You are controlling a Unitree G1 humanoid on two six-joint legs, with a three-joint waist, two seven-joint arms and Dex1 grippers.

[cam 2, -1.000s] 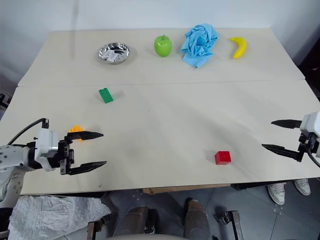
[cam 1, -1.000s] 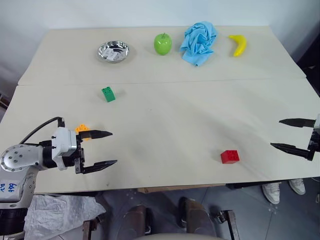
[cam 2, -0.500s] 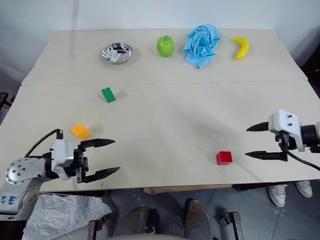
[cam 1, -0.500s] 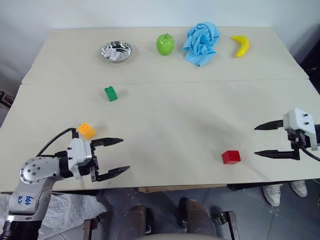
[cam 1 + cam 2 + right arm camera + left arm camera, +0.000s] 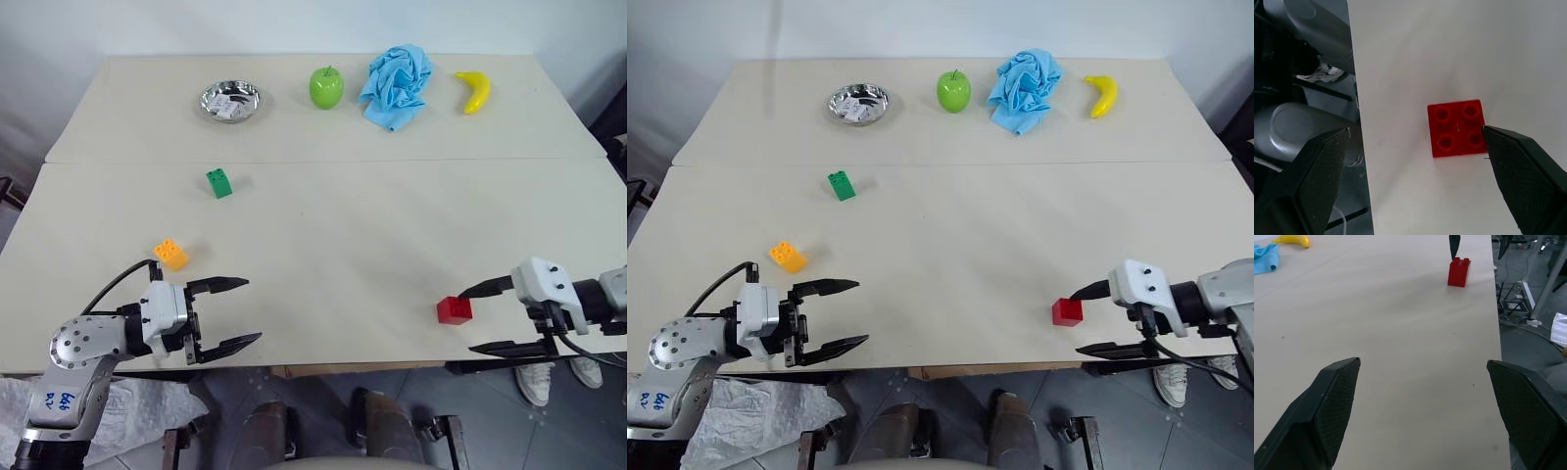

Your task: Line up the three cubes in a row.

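Red brick (image 5: pixel 454 310) sits square, studs up, at the bench's (image 5: pixel 343 245) five o'clock. Right claw (image 5: pixel 487 317) gapes wide, empty, at its three o'clock side. Green brick (image 5: pixel 219 182) runs eleven-to-five; orange brick (image 5: pixel 170 254) ten-to-four. Left claw (image 5: pixel 237 311) wide, empty.

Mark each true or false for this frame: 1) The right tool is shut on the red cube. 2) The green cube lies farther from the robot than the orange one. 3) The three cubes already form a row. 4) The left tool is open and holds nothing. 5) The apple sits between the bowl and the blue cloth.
1) False. The right tool is open; one finger is at the red cube, the other off the table edge.
2) True: green cube, orange cube.
3) False. They lie scattered, far apart.
4) True: left tool.
5) True: apple, bowl, cloth.
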